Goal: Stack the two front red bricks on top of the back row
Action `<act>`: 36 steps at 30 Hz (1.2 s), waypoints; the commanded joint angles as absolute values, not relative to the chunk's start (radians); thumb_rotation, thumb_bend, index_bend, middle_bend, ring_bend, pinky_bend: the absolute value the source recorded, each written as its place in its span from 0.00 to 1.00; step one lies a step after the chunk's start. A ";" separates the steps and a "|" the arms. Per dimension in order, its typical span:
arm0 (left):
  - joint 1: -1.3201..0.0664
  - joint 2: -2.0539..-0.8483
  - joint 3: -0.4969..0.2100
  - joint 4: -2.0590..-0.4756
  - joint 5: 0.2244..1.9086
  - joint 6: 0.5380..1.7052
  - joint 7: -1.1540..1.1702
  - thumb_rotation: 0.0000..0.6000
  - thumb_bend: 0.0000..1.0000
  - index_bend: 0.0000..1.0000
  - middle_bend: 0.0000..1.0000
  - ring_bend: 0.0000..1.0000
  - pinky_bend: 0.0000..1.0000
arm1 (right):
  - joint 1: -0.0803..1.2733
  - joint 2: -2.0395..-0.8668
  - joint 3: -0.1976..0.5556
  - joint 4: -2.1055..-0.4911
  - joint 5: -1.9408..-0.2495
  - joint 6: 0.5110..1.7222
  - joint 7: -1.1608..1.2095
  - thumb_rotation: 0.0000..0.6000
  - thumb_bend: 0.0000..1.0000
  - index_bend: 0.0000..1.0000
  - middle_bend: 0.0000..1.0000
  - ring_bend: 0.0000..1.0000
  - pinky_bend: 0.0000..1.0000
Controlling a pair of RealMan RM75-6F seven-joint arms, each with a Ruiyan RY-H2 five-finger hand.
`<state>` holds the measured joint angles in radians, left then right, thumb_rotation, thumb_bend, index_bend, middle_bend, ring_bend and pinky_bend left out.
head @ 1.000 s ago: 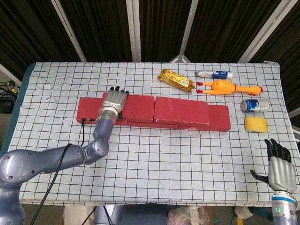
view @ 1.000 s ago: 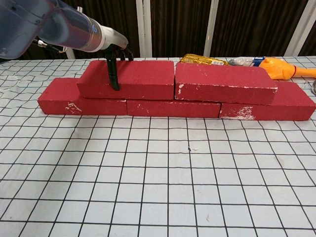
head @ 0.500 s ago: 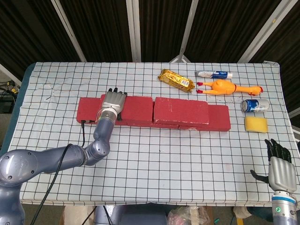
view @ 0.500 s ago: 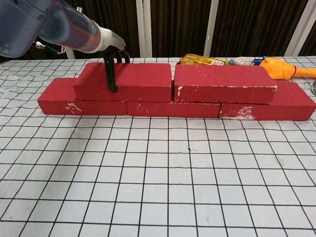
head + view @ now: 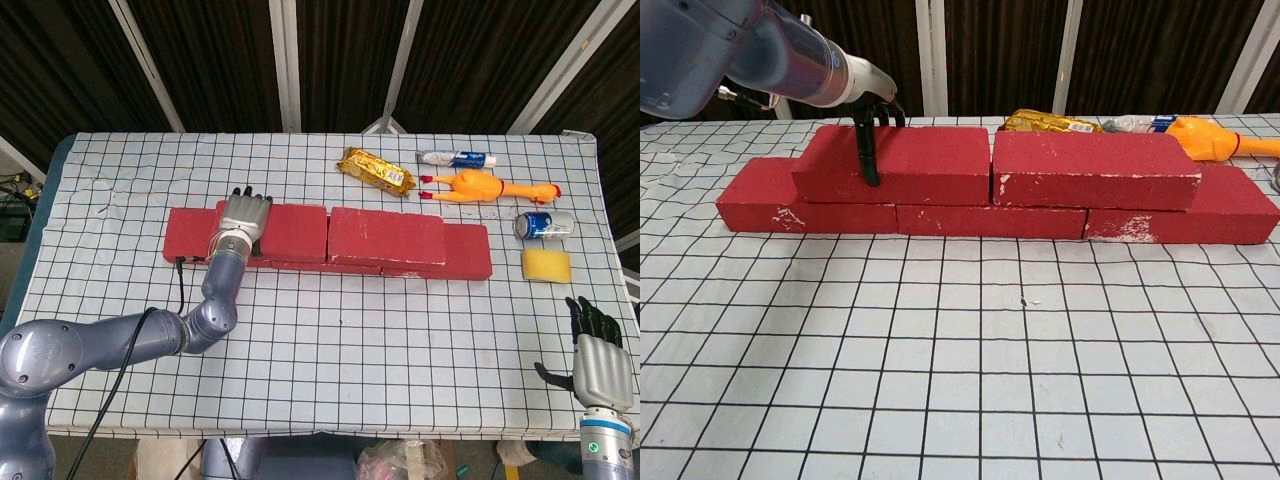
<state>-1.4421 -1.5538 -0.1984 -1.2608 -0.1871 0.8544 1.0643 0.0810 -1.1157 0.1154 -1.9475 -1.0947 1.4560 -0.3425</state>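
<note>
Red bricks first, head view: the left hand (image 5: 243, 215) lies flat over the upper left brick (image 5: 285, 231), fingers draped across its far edge, clamped on it as far as I can tell. That brick runs left-right, sitting on the bottom row (image 5: 470, 252) and nearly butted against the upper right brick (image 5: 387, 237). The right hand (image 5: 598, 358) is well apart at the near right table corner, fingers spread, holding nothing.

Chest view: the thumb runs down the brick's front face, so the left hand (image 5: 874, 115) pinches it front to back. Looks to me like stacking's basically done; letting go is what's left.
</note>
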 commanded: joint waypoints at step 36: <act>-1.426 -1.581 -0.263 -1.249 -0.208 0.890 1.132 1.00 0.00 0.14 0.05 0.03 0.08 | 0.086 -1.114 0.117 -1.953 -1.075 1.450 -0.349 1.00 0.19 0.05 0.00 0.00 0.00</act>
